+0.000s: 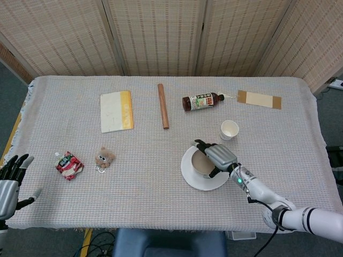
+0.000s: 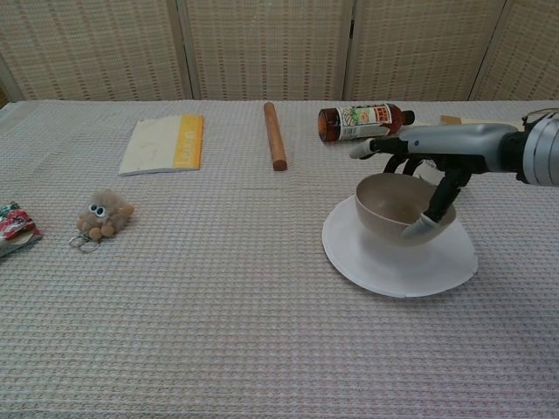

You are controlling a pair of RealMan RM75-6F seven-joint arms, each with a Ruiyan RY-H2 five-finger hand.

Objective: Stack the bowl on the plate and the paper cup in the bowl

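My right hand [image 1: 217, 156] [image 2: 428, 161] grips the beige bowl [image 1: 201, 164] [image 2: 393, 202] by its right rim, fingers and thumb around the outside. The bowl is upright over the middle of the white plate [image 1: 194, 180] [image 2: 410, 272]; whether it touches the plate I cannot tell. The paper cup [image 1: 229, 129] stands upright just behind and to the right of the plate; in the chest view my hand and forearm hide it. At the table's near left corner my left hand [image 1: 8, 184] is off the table edge, fingers spread, holding nothing.
Along the back lie a yellow-edged notebook [image 1: 116, 111], a wooden rolling pin [image 1: 163, 105], a brown bottle [image 1: 201, 101] on its side and a cardboard strip [image 1: 259, 99]. A plush toy [image 1: 104, 158] and a red snack packet [image 1: 69, 165] sit at the left.
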